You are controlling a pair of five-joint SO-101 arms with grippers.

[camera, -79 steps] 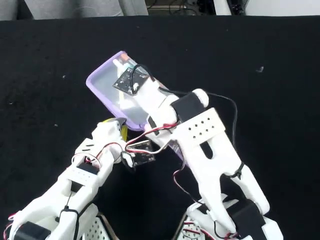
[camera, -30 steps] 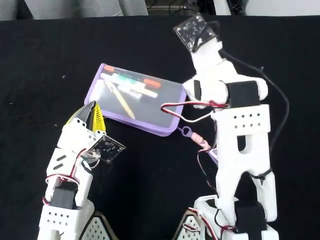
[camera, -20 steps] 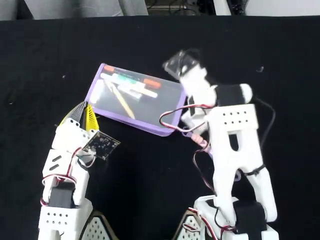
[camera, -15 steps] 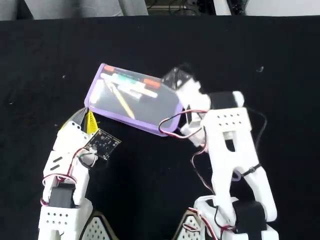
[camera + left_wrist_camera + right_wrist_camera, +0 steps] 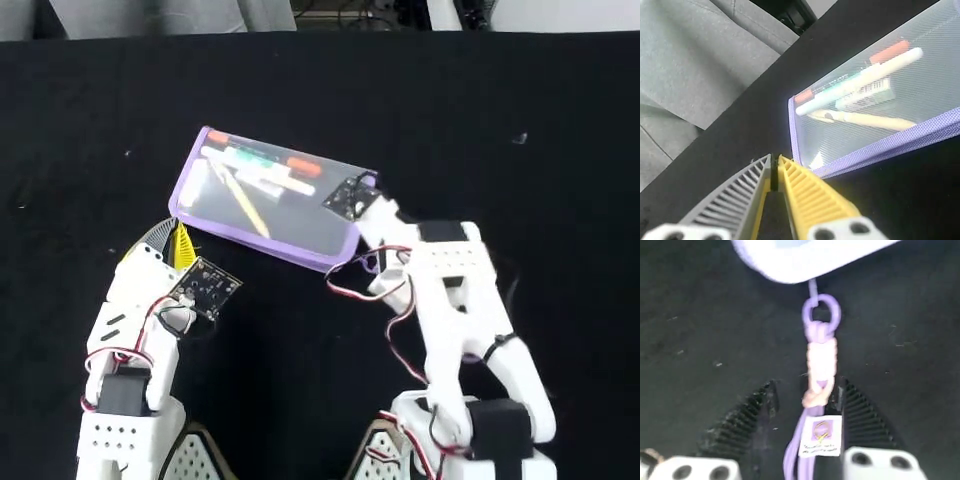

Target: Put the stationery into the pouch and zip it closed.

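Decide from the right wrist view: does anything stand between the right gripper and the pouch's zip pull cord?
Nothing visible does. The zip pull cord runs from the corner of the pouch straight in between the open jaws of the right gripper, with no other object between them.

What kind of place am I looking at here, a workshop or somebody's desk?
Most likely a robotics lab bench rather than a desk. A white left arm and right arm with bare wiring stand on a table draped in black cloth, with a clear stationery pouch laid between them.
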